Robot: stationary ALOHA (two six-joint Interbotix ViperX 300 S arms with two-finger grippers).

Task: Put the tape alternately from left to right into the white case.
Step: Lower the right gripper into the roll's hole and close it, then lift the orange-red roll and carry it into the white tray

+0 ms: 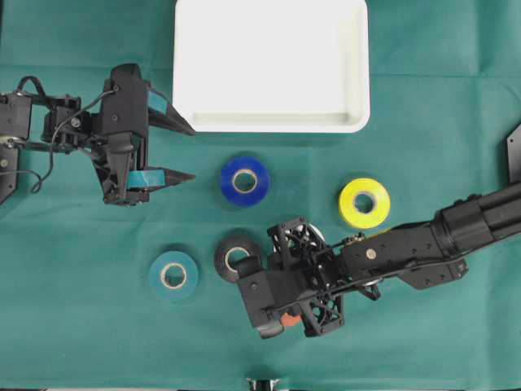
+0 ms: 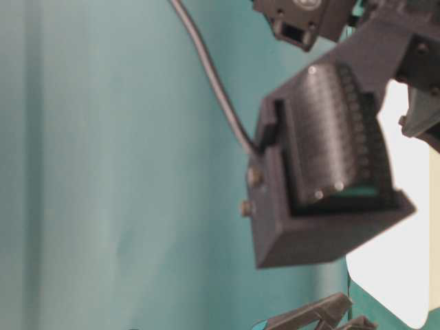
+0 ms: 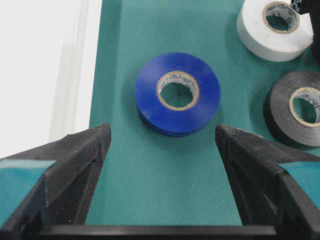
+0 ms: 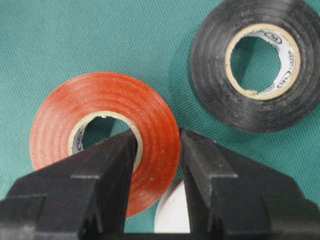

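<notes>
The white case (image 1: 269,124) lies at the back with nothing in it. On the green cloth lie a blue tape roll (image 1: 259,181), a yellow one (image 1: 350,204), a teal one (image 1: 158,277) and a black one (image 1: 224,254). My left gripper (image 1: 194,152) stands open left of the blue roll (image 3: 150,95), apart from it. My right gripper (image 4: 157,137) is shut on the wall of the orange-red roll (image 4: 55,115), one finger in its core and one outside. A white roll (image 4: 172,210) lies under the right gripper, beside the black roll (image 4: 210,65).
The right arm (image 1: 456,228) reaches in from the right edge, passing just below the yellow roll. In the left wrist view the white roll (image 3: 255,35) and black roll (image 3: 280,110) lie beyond the blue one. The table-level view is mostly blocked by an arm part (image 2: 323,165).
</notes>
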